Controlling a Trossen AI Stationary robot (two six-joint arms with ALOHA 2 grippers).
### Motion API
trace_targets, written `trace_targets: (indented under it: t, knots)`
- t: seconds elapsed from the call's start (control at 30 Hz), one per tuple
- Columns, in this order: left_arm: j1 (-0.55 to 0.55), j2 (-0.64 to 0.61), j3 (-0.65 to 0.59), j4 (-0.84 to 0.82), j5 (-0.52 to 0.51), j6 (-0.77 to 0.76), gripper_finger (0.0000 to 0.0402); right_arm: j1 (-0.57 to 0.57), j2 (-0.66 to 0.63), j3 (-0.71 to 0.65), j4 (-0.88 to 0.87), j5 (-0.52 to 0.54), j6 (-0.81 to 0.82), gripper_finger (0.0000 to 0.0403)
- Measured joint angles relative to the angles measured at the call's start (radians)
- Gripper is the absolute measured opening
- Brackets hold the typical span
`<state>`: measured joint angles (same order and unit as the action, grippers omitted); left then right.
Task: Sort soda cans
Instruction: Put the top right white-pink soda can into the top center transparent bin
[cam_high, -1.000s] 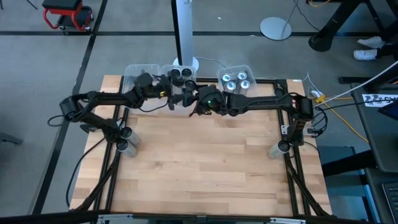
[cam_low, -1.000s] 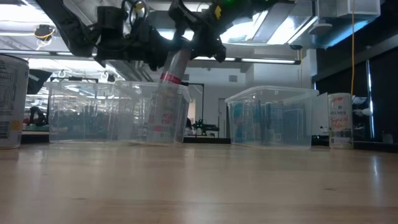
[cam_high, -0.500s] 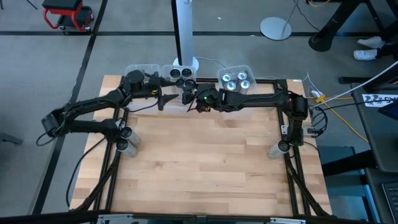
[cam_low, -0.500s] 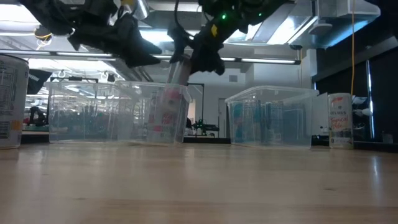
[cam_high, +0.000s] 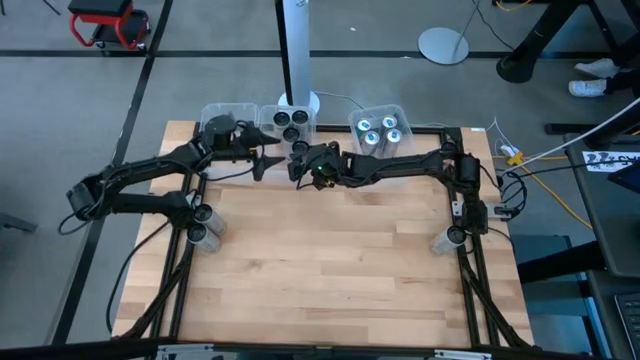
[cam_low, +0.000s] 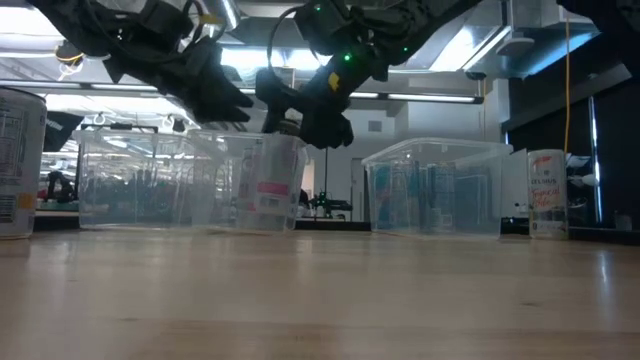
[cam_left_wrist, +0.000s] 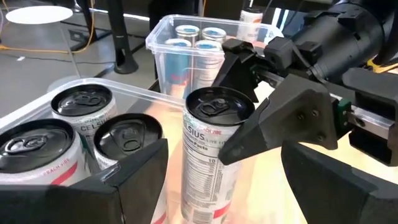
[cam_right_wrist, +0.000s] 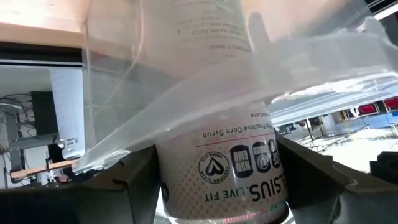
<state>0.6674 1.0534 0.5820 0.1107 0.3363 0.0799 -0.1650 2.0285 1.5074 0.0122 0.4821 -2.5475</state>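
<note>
- The held can (cam_left_wrist: 211, 155), white with a dark top, stands upright at the near right corner of the middle bin (cam_high: 268, 110). It is beside three other dark-topped cans (cam_high: 292, 122).
- In the low view it has dropped from a tilted position above the rim to level with the bin wall.
- The right hand (cam_high: 303, 165) pinches this can, one finger on each side.
- The left hand (cam_high: 262, 160) has backed off to the left. Its fingers are spread and empty.
- I judge the handover complete. Release into the dark-top bin remains.
- Silver cans (cam_high: 378, 132) sit in the right bin (cam_high: 400, 108), at the far edge of the tabletop (cam_high: 340, 260).
</note>
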Motion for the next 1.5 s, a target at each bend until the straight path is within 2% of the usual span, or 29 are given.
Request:
trace_targets:
  t: [0.27,0.53,0.8,0.97,1.13,1.5]
  knots:
    - [0.000,0.000,0.000,0.001,0.000,-0.001,0.0301,0.000,0.000,0.001,-0.007,-0.028,0.016,0.0262]
    - [0.000,0.000,0.000,0.002,0.000,-0.001,0.0301,-0.002,0.000,0.003,-0.009,-0.061,0.162,0.0266]
    - [0.000,0.000,0.000,0.002,0.000,-0.001,0.0301,-0.001,0.000,0.003,-0.004,-0.074,0.167,0.0339]
    - [0.000,0.000,0.000,0.002,0.000,-0.001,0.0301,0.001,0.000,0.003,-0.005,-0.064,0.165,0.0362]
    - [0.000,0.000,0.000,0.002,0.000,-0.001,0.0301,0.002,0.001,0.003,-0.002,-0.058,0.162,0.0360]
    - [0.000,0.000,0.000,-0.007,0.000,-0.001,0.0301,0.023,-0.022,-0.003,-0.032,0.055,0.203,0.0327]
